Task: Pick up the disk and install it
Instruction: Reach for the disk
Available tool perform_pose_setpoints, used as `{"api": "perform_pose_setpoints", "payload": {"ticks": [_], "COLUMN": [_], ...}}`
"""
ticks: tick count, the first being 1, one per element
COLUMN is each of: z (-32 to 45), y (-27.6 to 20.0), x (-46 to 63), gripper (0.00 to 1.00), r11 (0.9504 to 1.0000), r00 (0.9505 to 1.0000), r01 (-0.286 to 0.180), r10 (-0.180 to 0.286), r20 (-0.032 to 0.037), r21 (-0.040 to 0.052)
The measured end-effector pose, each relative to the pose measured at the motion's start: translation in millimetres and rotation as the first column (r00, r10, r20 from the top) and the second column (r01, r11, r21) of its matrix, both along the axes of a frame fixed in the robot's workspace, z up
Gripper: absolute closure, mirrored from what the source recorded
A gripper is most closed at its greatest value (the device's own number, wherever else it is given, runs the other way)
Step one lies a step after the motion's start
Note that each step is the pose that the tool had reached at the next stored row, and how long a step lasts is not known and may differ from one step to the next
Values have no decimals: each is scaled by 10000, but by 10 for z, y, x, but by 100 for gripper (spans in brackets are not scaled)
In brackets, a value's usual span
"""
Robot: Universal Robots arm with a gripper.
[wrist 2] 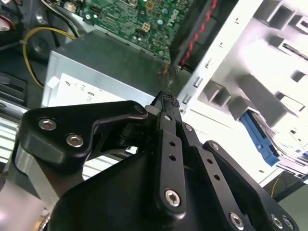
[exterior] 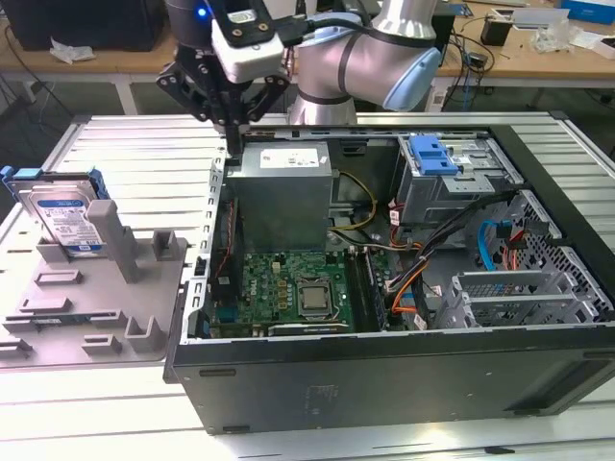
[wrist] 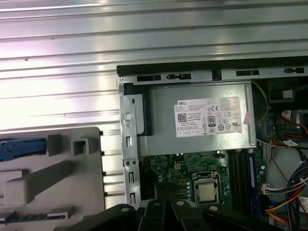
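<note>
The disk [exterior: 63,217], silver with a white-and-blue label and a blue carrier frame, leans upright in the grey fixture [exterior: 96,298] at the exterior view's left, outside the computer case. Its blue frame also shows in the second wrist view [wrist 2: 260,137] and the first wrist view [wrist: 22,148]. My gripper [exterior: 233,133] hangs over the case's back corner next to the power supply [exterior: 284,190], well apart from the disk. Its black fingers [wrist 2: 167,100] meet at the tips, shut, with nothing between them.
The open computer case [exterior: 384,384] holds a motherboard [exterior: 288,288], cables and a drive bay with a light-blue latch plate [exterior: 432,154]. The grey power supply with a white sticker [wrist: 207,118] lies just beneath the gripper. Ribbed metal table [exterior: 144,144] surrounds the fixture.
</note>
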State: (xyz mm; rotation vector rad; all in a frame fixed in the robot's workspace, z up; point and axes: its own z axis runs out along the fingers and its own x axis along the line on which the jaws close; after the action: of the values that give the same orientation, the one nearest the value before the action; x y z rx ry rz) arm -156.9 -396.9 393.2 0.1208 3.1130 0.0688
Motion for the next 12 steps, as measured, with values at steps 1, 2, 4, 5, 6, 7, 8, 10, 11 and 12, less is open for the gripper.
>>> {"api": "perform_pose_setpoints", "payload": {"ticks": [1, 2, 4, 5, 6, 7, 8, 10, 11, 12], "z": [-1, -2, -5, -7, -8, -10, -13, -20, -27, -31], "y": [4, 9, 19, 22, 26, 29, 34, 47, 56, 63], "x": [-30, -77, -161, -193, -224, -259, -303, -398, -465, -507], "gripper": [89, 89, 89, 89, 89, 89, 89, 89, 89, 89], "r11": [10000, 10000, 10000, 10000, 10000, 10000, 10000, 10000, 10000, 10000], "r00": [10000, 10000, 10000, 10000, 10000, 10000, 10000, 10000, 10000, 10000], "r01": [4, 7, 11, 13, 16, 14, 14, 18, 15, 17], "r10": [-4, -7, -11, -13, -16, -14, -14, -18, -15, -17], "r20": [1, 1, 1, 1, 1, 0, 1, 1, 1, 1], "r21": [0, 0, 0, 0, 0, 0, 0, 1, 0, 1]}}
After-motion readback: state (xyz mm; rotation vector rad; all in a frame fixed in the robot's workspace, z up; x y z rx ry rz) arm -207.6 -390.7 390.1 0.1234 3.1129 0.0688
